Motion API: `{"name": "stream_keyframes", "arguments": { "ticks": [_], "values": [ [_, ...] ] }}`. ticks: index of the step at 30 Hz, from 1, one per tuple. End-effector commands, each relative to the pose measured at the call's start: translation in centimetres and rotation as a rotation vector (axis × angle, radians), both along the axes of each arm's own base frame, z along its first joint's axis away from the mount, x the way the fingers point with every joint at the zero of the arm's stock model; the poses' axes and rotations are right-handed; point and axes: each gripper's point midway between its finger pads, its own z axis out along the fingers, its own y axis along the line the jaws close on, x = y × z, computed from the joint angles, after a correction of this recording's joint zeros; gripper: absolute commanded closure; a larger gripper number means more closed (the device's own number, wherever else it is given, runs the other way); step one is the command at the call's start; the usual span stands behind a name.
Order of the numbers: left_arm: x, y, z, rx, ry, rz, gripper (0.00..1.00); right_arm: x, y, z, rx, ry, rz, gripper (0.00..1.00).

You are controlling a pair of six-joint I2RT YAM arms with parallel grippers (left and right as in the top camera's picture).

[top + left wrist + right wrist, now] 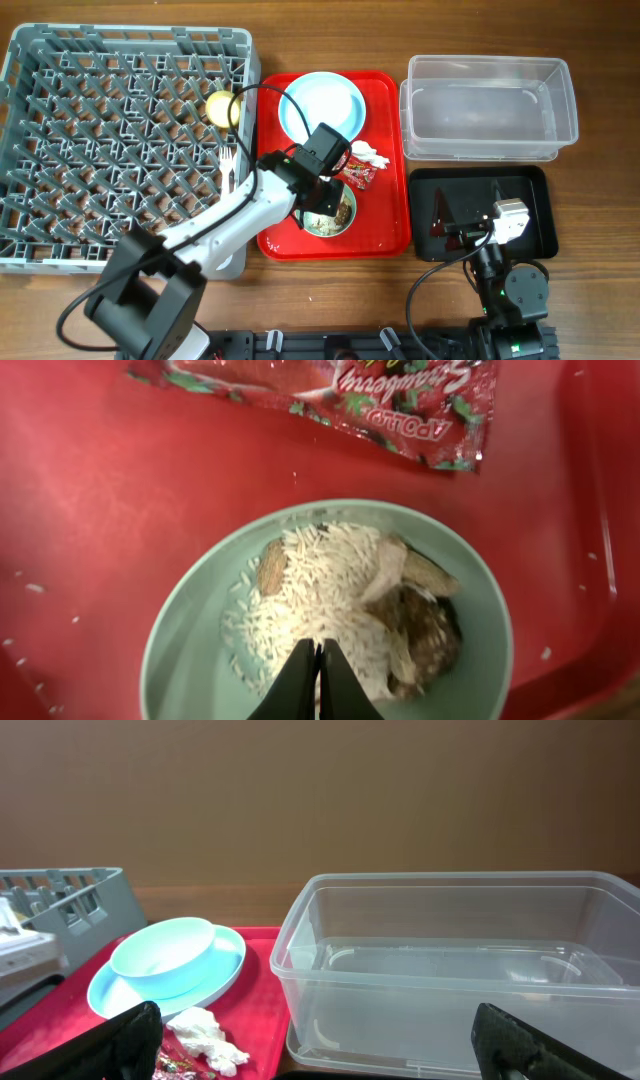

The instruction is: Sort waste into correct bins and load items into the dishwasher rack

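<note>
Large grey plastic lattice rack [120,140] holds small yellow cup [220,107], white plastic fork [229,165]; left gripper [318,660], pressed together, over beige food scraps [330,595] in pale green bowl [200,630] on flat red tray [385,235]; red crinkled wrapper [358,173] beside; right gripper [320,1040] spread over shallow black tray [530,200].

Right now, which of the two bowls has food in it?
The green bowl: it holds rice and scraps. The blue bowl, sitting on the plate, looks empty.
</note>
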Motion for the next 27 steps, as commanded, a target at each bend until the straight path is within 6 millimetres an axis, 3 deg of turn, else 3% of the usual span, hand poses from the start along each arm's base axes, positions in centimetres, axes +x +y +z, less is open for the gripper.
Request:
{"name": "stream_keyframes", "arguments": {
  "ticks": [1,13,19,22,27],
  "values": [
    [2.0,-0.4,-0.4,0.011,-0.071,0.012,0.96,0.0,0.0,0.2,-0.005,-0.009,0.001,0.00],
    [4.1,-0.8,-0.9,0.021,-0.150,0.035,0.96,0.0,0.0,0.2,-0.005,-0.009,0.001,0.00],
    [5.7,-0.5,-2.1,0.045,-0.188,0.062,0.96,0.0,0.0,0.2,-0.005,-0.009,0.001,0.00],
    [6.5,-0.4,1.3,0.026,-0.195,0.078,0.92,0.0,0.0,0.2,-0.005,-0.009,0.001,0.00],
    [9.9,-0.6,11.8,-0.100,-0.257,0.127,0.83,0.0,0.0,0.2,-0.005,-0.009,0.001,0.00]
  ]
}}
